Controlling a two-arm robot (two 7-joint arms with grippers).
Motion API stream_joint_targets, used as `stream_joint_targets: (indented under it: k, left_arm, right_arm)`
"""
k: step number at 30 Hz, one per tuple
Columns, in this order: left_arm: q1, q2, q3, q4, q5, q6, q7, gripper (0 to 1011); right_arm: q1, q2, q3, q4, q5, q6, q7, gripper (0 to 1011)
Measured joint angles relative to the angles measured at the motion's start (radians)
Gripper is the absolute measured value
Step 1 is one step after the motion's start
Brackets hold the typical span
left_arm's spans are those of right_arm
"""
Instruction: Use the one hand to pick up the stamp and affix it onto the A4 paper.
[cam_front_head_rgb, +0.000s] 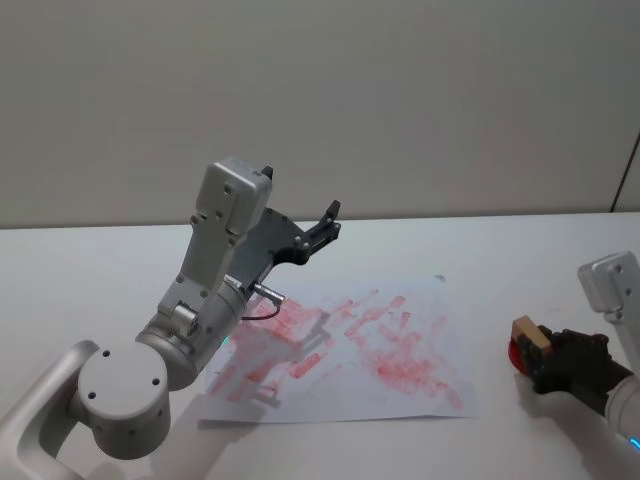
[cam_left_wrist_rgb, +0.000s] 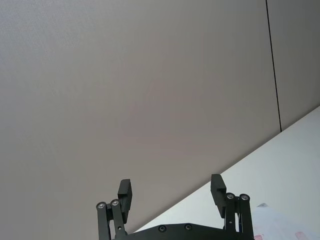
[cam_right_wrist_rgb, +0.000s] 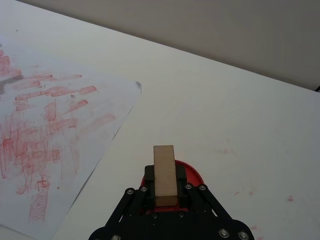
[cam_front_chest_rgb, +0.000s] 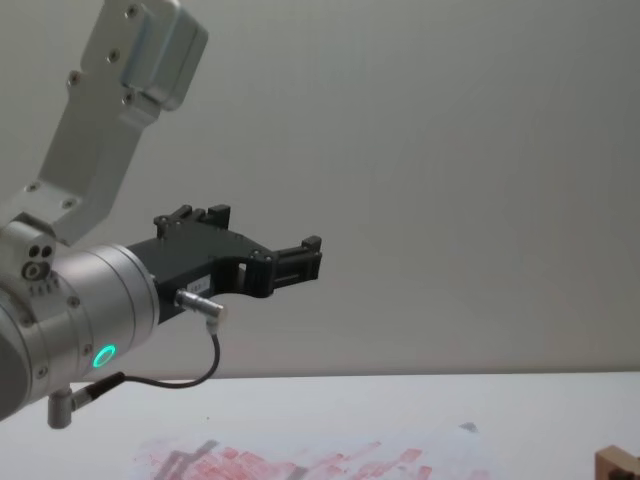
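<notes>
Right black plastic two-finger end effector (cam_right_wrist_rgb: 165, 189) pinches the light-tan wooden block stamp (cam_right_wrist_rgb: 164, 170) over a round red pad (cam_right_wrist_rgb: 193, 173), with the red-marked white A4 paper (cam_right_wrist_rgb: 50, 130) near on its left; left end effector (cam_left_wrist_rgb: 170, 184) hangs spread, raised.

Left hand (cam_left_wrist_rgb: 170, 186) raised — fingers spread, right hand (cam_right_wrist_rgb: 165, 176) low, fingers clamped
</notes>
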Motion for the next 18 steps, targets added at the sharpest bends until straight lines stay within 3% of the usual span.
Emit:
stream_joint_targets:
  k: [11, 18]
  left_arm:
    - [0.0, 0.0, 0.0, 0.0, 0.0, 0.0, 0.0, 1001]
    - [0.0, 0.0, 0.0, 0.0, 0.0, 0.0, 0.0, 1001]
  right_arm:
    - [0.019, -0.003, 0.001, -0.024, -0.029, -0.054, 0.01, 216]
    - [0.055, -0.02, -0.005, -0.041, -0.05, -0.106, 0.049, 217]
